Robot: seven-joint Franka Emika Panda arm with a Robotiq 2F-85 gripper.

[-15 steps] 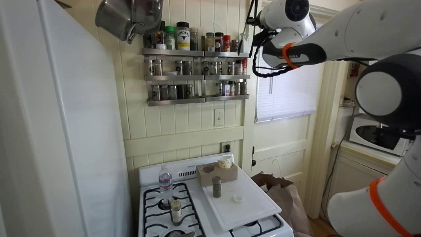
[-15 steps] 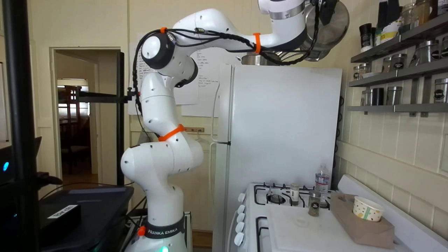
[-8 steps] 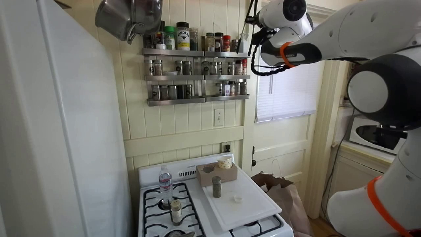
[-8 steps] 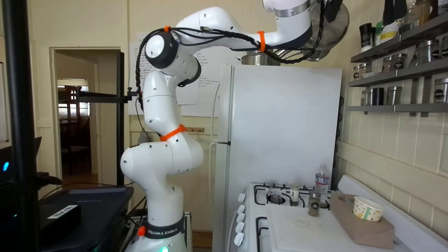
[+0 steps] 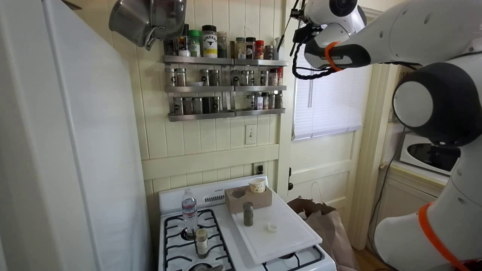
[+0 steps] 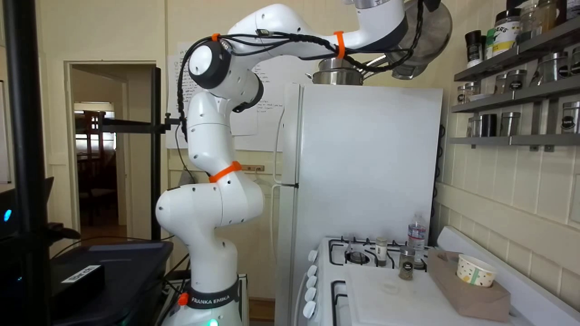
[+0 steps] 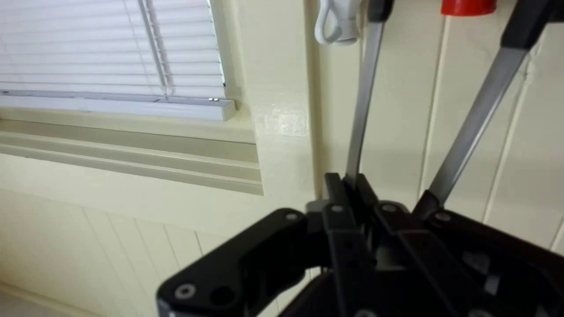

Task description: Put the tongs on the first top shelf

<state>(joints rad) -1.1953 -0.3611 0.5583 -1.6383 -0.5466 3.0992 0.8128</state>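
Wrist view put the gripper (image 7: 351, 182) nearest, its jaws drawn almost together with one leg of the tongs (image 7: 365, 92) pinched between them. The second leg slanted off outside the jaws, so the pair stood spread, grey metal with dark ends. Between those ends I saw a red cap (image 7: 469, 6), and beside them a white piece (image 7: 349, 22) with a loop. In an exterior view the tongs hung legs down from the arm (image 5: 414, 32), near the right-hand end of the top shelf (image 5: 260, 62); whether they touched it I couldn't tell. Jars (image 5: 209, 42) stood in a row along that shelf, with a blind (image 5: 327, 101) off to its right and two lower shelves (image 5: 199, 89) beneath. Farther down, on the stove (image 5: 227, 223), a bottle (image 5: 189, 209) and a shaker (image 5: 202, 244) stood near each other, and a second shaker (image 5: 248, 214) stood upright on a white board (image 5: 282, 241). Behind it was a brown box (image 5: 261, 201), a dotted cup (image 5: 257, 185) at its top.
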